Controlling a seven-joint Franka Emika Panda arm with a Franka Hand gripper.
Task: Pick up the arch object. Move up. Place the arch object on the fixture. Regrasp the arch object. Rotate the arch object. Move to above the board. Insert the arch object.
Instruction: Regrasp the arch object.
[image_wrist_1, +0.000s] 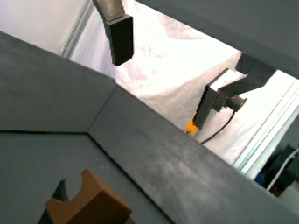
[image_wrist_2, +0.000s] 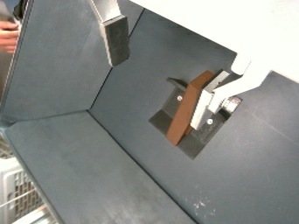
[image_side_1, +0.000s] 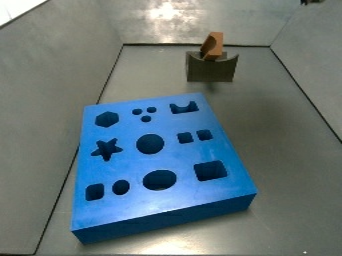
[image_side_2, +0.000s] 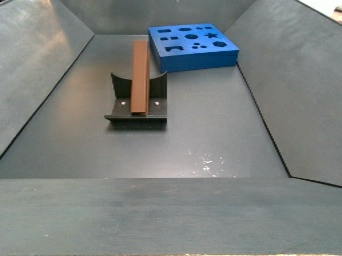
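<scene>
Orange-brown arch object (image_side_2: 139, 75) is parked on the fixture (image_side_2: 135, 108), gripper off it.

Its long axis runs 12-to-6 in a side view, leaning on the upright. Gripper (image_wrist_2: 114, 39) hangs clear of it, nothing between the fingers; the jaws stand fully open. Regrasp comes next, I'd guess.

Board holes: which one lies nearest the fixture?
The arch-shaped hole, by the board's edge that faces the fixture, where the arch object rests. The tool hangs apart from them, shown only in the wrist views.
</scene>
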